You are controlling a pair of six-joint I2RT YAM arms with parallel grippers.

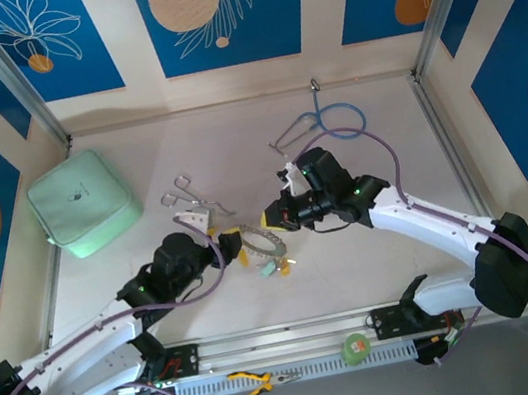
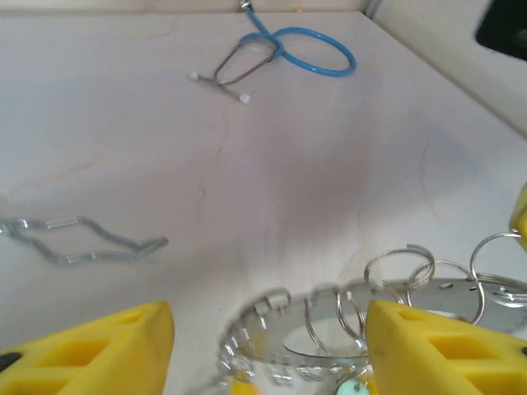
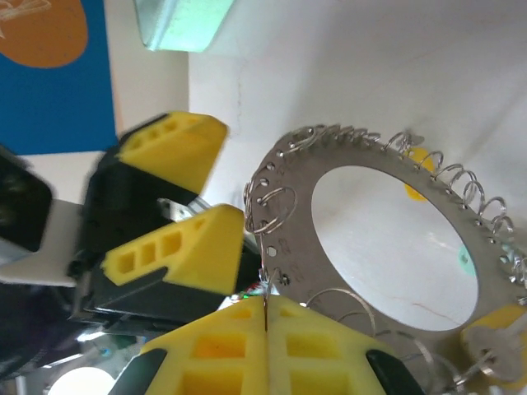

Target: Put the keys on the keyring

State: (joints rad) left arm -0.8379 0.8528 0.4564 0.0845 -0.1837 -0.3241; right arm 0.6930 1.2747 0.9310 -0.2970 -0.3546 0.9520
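Pale tabletop [image 1: 236,151]: keyring [image 3: 288,216] pinched by right gripper [image 3: 265,311] jaws at 1 o'clock; left gripper [image 2: 268,329] jaws open at 9 o'clock.

You've got both grippers at the keyring [image 1: 259,239] mid-table: left gripper [image 1: 232,246] on its left side, right gripper [image 1: 270,219] upper right. Teal-headed key [image 1: 268,270] sits just beside its near edge.

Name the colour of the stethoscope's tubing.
Blue; the stethoscope tubing shows best in the left wrist view.
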